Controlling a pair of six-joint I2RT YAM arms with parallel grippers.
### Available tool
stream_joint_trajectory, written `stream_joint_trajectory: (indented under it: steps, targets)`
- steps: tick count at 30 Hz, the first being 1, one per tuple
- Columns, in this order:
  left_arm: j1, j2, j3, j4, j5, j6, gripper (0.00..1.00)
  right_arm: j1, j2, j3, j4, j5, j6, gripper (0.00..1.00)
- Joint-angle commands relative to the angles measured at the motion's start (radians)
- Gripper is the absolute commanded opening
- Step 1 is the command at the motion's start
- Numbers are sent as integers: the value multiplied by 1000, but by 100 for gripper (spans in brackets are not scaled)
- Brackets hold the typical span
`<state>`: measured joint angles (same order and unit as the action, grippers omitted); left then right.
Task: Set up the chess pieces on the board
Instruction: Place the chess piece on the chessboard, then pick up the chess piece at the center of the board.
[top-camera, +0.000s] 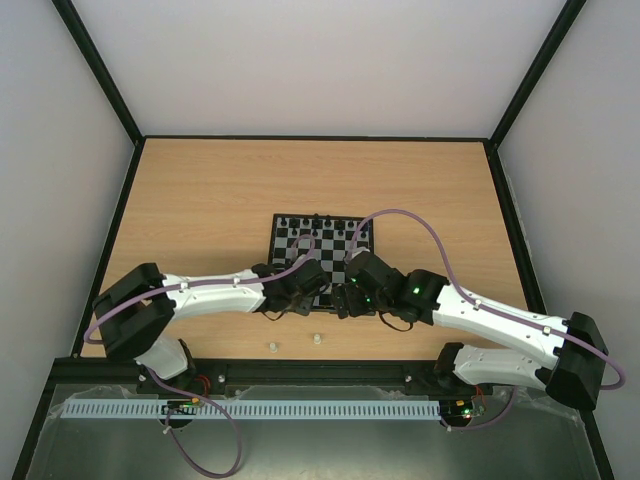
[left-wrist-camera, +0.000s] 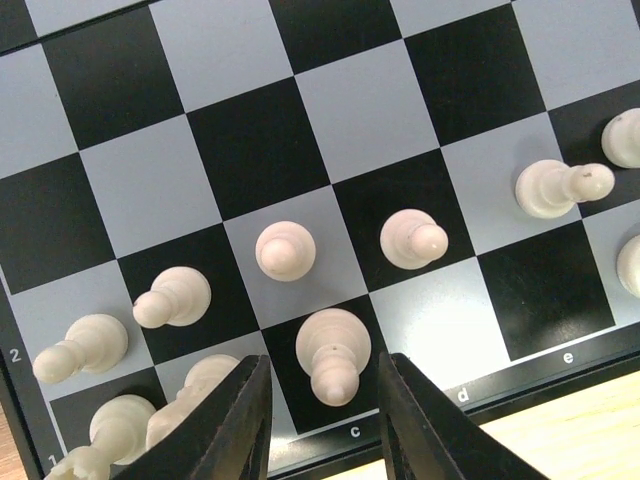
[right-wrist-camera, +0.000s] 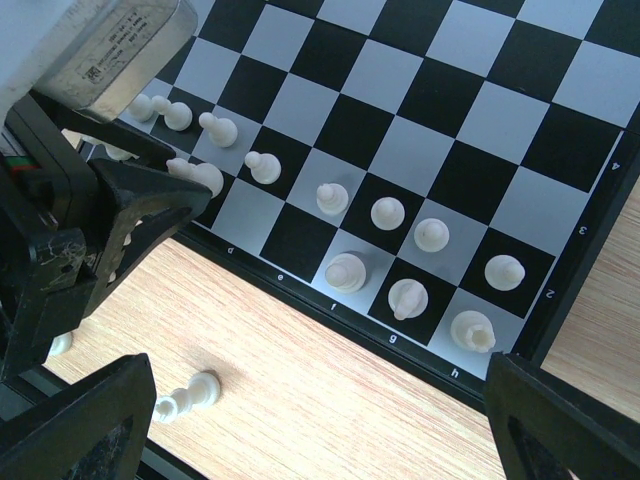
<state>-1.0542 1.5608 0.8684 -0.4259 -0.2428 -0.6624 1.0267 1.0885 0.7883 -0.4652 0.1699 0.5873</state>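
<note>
The board (top-camera: 274, 236) lies mid-table with white chess pieces on its two near rows. In the left wrist view my left gripper (left-wrist-camera: 325, 425) is open. Its fingers (left-wrist-camera: 240, 420) stand either side of a white bishop (left-wrist-camera: 333, 352) on square c1, with a gap on both sides. White pawns (left-wrist-camera: 285, 250) stand on the row beyond. My right gripper (right-wrist-camera: 320, 440) is open wide and empty, above the table by the board's near rim (right-wrist-camera: 300, 290). A loose white piece (right-wrist-camera: 190, 393) stands on the wood below it. From above, both grippers (top-camera: 310, 290) (top-camera: 345, 298) hang over the board's near edge.
Two loose white pieces (top-camera: 272, 347) (top-camera: 317, 339) stand on the table in front of the board. Black chessmen (top-camera: 320, 218) line the board's far rows. Squares d1 and e1 (right-wrist-camera: 300, 240) are bare. The left gripper's body (right-wrist-camera: 130, 190) crowds the right wrist view's left side.
</note>
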Motion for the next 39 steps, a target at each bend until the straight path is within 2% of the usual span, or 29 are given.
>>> stream_joint_trajectory:
  steps: [1, 9, 13, 15, 20, 24, 25, 27, 33, 39]
  targets:
    - [1, -40, 4, -28, -6, -8, 33, -5, 8, -13, -7, 20, 0, 91]
    - [-33, -111, 36, -50, -12, -7, 35, -5, 8, -11, -7, 19, -1, 91]
    - [-56, -167, 50, -73, -47, -15, 41, -5, 8, -11, -9, 13, -4, 93]
    - [-63, -225, 45, -87, -66, -25, 48, -5, 8, -9, -11, 4, -3, 100]
    - [-66, -393, -29, -120, -82, -79, 67, -5, 16, -3, -17, -26, -1, 99]
    - [-71, -516, -114, -166, -86, -160, 78, -4, 21, -9, -5, -53, 13, 99]
    - [-72, -553, -130, -177, -84, -174, 83, -3, 21, -14, 0, -61, 19, 99]
    - [-76, -588, -155, -196, -87, -199, 98, -3, 18, -22, 14, -82, 28, 99]
    - [-80, -686, -189, -217, -102, -230, 99, 5, 9, -36, 20, -98, 43, 99]
    - [-79, -668, -180, -214, -100, -219, 99, 12, -5, -47, 16, -95, 74, 99]
